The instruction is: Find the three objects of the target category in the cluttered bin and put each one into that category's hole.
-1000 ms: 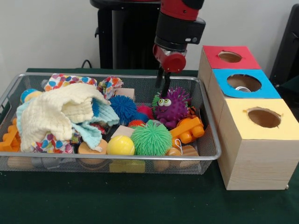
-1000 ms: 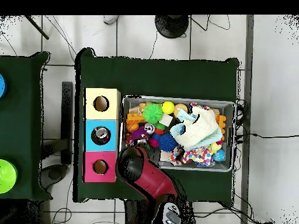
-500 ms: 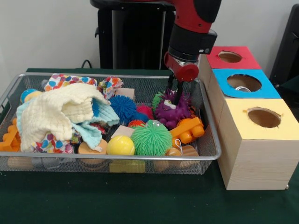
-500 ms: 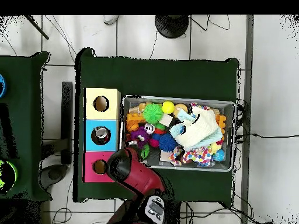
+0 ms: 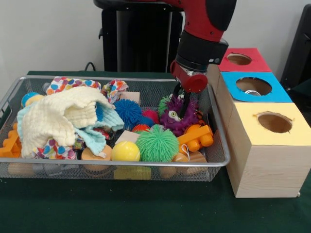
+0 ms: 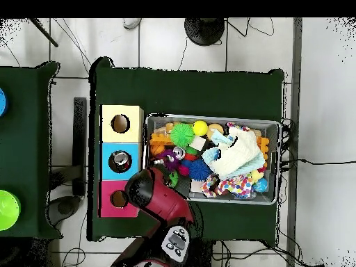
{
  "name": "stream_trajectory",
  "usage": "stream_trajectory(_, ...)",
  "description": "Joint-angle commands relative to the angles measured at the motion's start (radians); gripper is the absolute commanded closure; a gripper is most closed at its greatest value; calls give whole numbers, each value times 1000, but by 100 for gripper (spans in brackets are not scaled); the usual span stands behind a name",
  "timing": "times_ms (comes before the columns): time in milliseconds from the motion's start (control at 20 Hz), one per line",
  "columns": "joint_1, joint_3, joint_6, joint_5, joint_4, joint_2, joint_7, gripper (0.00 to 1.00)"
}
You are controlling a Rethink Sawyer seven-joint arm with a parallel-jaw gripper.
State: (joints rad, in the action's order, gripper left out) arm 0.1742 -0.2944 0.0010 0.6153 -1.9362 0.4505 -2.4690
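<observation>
Hand (image 5: 181, 101) pinching the purple spiky rubber monster toy (image 5: 179, 114), just beside the blue-topped wooden box (image 5: 254, 87).

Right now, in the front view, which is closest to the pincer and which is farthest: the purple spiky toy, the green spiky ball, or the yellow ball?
1. Purple spiky toy: right under the pincer, touching it.
2. Green spiky ball: lower, toward the bin's front.
3. Yellow ball: farthest, left of the green one.

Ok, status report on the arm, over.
Gripper down on purple spiky toy, grip unclear. Toy in bin. Orange block beside it.
</observation>
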Motion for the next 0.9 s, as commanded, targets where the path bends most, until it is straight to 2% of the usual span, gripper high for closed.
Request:
stream_trajectory(50,10,-21,189,36,91,36,-149,0)
stream_trajectory(200,49,-83,284,16,103,71,-162,0)
stream_trajectory(350,69,-110,343,3,116,85,-175,0)
stream_trajectory(900,44,-90,303,-2,109,83,-150,0)
